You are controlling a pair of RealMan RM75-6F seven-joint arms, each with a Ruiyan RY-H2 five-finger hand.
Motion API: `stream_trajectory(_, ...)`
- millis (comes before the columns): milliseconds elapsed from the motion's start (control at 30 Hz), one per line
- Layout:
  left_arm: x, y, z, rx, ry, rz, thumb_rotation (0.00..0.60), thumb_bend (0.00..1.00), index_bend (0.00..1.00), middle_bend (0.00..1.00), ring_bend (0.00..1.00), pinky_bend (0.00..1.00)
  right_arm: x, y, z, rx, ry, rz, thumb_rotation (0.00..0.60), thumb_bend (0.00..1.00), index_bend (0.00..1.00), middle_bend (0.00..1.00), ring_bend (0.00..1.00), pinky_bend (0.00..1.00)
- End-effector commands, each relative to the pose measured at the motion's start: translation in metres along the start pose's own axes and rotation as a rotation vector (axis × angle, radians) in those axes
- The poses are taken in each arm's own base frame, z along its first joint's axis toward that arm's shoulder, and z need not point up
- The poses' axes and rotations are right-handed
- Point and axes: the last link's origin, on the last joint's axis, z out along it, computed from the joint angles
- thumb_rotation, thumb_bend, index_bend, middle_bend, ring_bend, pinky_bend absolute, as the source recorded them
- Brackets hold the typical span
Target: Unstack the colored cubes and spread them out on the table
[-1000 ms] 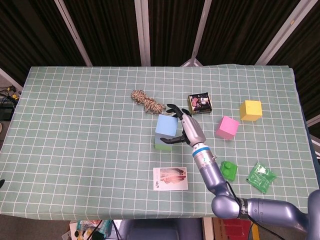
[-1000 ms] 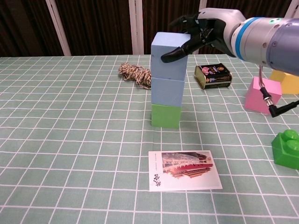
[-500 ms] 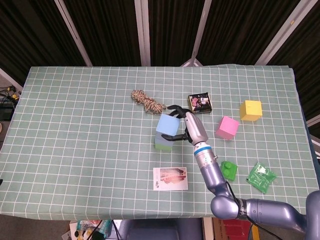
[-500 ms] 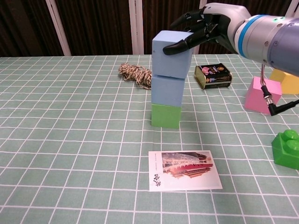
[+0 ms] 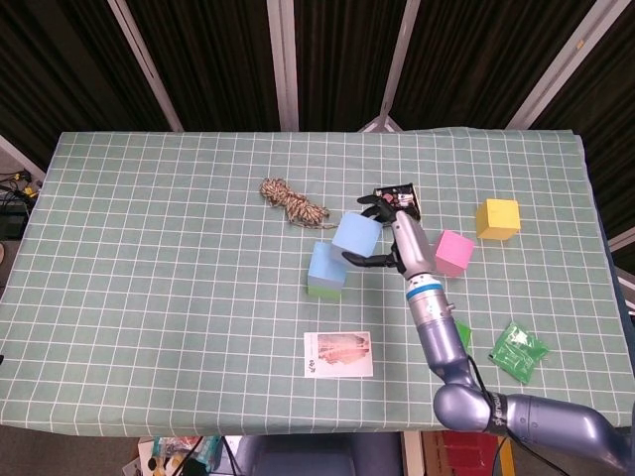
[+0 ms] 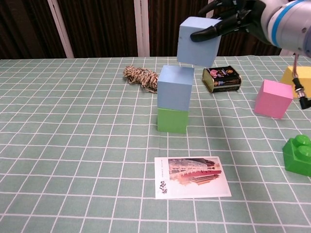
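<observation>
The right robot hand holds the top blue cube in the air, fingers on its far side with the thumb pressing the near side; the cube is tilted and appears clear of the stack. Below and to the left of the robot hand stands what remains of the stack: a second blue cube resting squarely on a green cube, which sits on the counter. The cubes look like light, rigid blocks with smooth matte faces, probably foam or hollow plastic, so they should lift easily and resist crushing, but the flat sides could slip under a loose grip; opposite vertical faces near the top are the sensible place to take hold. To the right of the robot hand, a pink cube and a yellow cube already sit apart on the counter. The chest view shows the stack's height and the gap between the lifted cube and the one beneath, which the head view flattens. The head view, looking down, shows the free counter space around the robot hand and how the cubes are spread. The left robot hand appears in neither view.
</observation>
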Motion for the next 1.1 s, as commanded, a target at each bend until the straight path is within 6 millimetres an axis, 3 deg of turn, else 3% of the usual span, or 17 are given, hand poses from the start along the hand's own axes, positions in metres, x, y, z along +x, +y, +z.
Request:
stream_trajectory(33, 0.0, 0.001, -0.001, -0.004, 0.001, 0.001, 0.6, 0.17, 0.24, 0.09, 0.0, 0.0, 0.037, 0.016, -0.016, -0.02, 0.021, -0.014, 0.6, 0.13, 0.28, 0.42, 0.48, 0.16)
stream_trajectory(300, 0.0, 0.0, -0.002, -0.001, 0.006, -0.002, 0.6, 0.17, 0.24, 0.09, 0.0, 0.0, 0.07, 0.047, -0.039, -0.058, 0.017, -0.035, 0.6, 0.13, 0.28, 0.42, 0.48, 0.16)
stream_trajectory(633, 0.002, -0.001, -0.002, 0.005, 0.011, -0.005, 0.6, 0.17, 0.24, 0.09, 0.0, 0.0, 0.09, 0.075, -0.064, -0.076, 0.002, -0.041, 0.6, 0.13, 0.28, 0.42, 0.47, 0.16)
stream_trajectory(867, 0.001, 0.0, -0.002, 0.004, 0.01, -0.003, 0.6, 0.17, 0.24, 0.09, 0.0, 0.0, 0.1, 0.097, -0.07, -0.11, 0.016, -0.053, 0.6, 0.13, 0.28, 0.42, 0.45, 0.16)
stream_trajectory(1100, 0.002, 0.0, -0.004, 0.005, 0.014, -0.002, 0.6, 0.17, 0.24, 0.09, 0.0, 0.0, 0.113, 0.128, -0.062, -0.164, 0.059, -0.059, 0.6, 0.13, 0.28, 0.42, 0.44, 0.16)
